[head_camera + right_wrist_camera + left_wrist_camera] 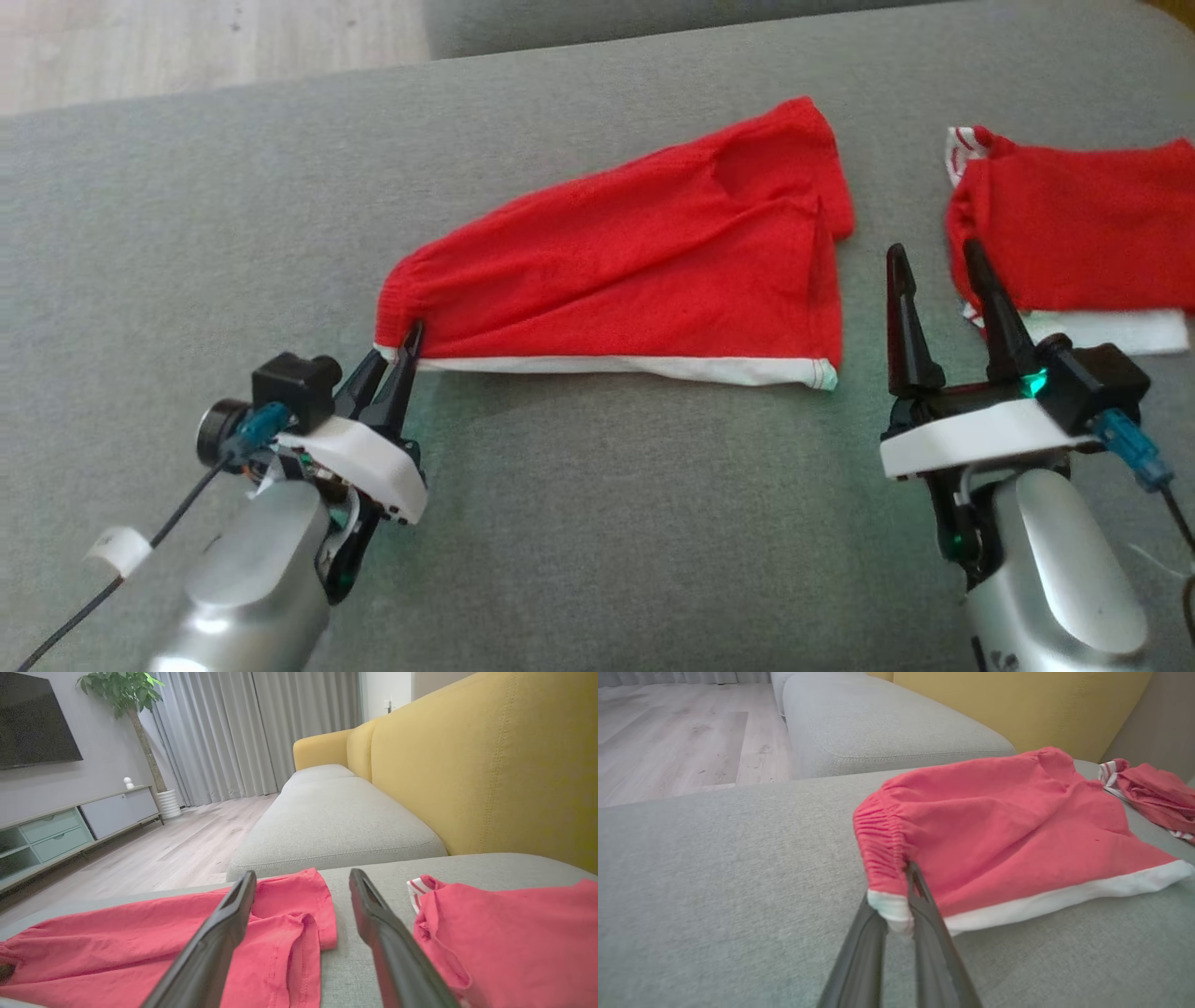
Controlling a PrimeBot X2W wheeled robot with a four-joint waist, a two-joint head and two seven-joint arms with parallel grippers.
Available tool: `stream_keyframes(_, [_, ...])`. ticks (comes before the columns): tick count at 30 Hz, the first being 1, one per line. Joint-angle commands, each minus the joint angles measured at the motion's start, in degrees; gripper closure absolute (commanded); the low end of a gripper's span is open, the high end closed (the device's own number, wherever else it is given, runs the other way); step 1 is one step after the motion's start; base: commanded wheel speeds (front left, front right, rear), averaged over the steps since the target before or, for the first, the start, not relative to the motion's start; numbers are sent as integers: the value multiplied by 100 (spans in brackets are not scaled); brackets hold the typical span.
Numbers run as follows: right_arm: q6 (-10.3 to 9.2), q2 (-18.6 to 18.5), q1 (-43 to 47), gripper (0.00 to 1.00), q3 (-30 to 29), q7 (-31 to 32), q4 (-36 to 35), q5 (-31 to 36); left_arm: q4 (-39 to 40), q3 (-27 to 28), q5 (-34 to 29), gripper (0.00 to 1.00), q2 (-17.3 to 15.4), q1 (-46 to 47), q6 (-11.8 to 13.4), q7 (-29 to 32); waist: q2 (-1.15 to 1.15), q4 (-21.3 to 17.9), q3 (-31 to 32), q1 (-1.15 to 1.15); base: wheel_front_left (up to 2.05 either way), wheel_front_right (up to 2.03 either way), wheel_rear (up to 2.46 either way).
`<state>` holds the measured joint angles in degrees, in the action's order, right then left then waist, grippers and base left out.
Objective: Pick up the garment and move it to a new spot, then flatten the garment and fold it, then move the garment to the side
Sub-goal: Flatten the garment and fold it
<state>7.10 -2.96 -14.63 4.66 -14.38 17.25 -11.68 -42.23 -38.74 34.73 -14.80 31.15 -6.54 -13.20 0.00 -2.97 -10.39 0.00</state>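
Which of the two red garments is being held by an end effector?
The middle red garment: the left end effector pinches its elastic corner. The right-hand garment is not gripped.

I see the grey sofa cushion (597,523) lying bare along its near edge and across its whole left side, so passage is open there. A red garment (635,271) spreads over the middle, one corner pinched in my left gripper (411,334). A second red garment (1083,233) covers the far right. Between the two runs a narrow strip of bare cushion. My right gripper (934,247), fingers spread wide, sits at its near end, just beside the second garment. In the right wrist view, a yellow backrest (490,765) rises like a wall on the right.
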Motion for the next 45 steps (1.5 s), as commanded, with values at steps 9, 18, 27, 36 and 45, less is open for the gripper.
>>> stream_keyframes(9, [39, 8, -56, 0, 148, -62, -65, 91, -34, 305, -43, 0, 74, 138, 83, -162, 0, 140, 94, 0, 0, 0, 0])
stream_keyframes(18, [39, 8, 244, 0, 120, -62, 6, 61, 1263, 1113, -584, 0, -25, -504, 445, -178, 0, 149, 221, 0, 0, 0, 0])
stream_keyframes(27, [39, 8, 739, 0, 237, -62, 81, -37, 2920, 2281, -1452, 0, 357, -1976, 697, -179, 0, 224, 495, 0, 0, 0, 0])
stream_keyframes(36, [39, 8, 804, 0, 274, -62, 105, -34, 3159, 2921, -2054, 0, 787, -2595, 454, -179, 0, 226, 608, 0, 0, 0, 0])
stream_keyframes(45, [39, 8, 719, 0, 246, -62, 436, 158, 3058, 3111, -2323, 0, 1041, -2554, 201, -179, 0, 323, 547, 0, 0, 0, 0])
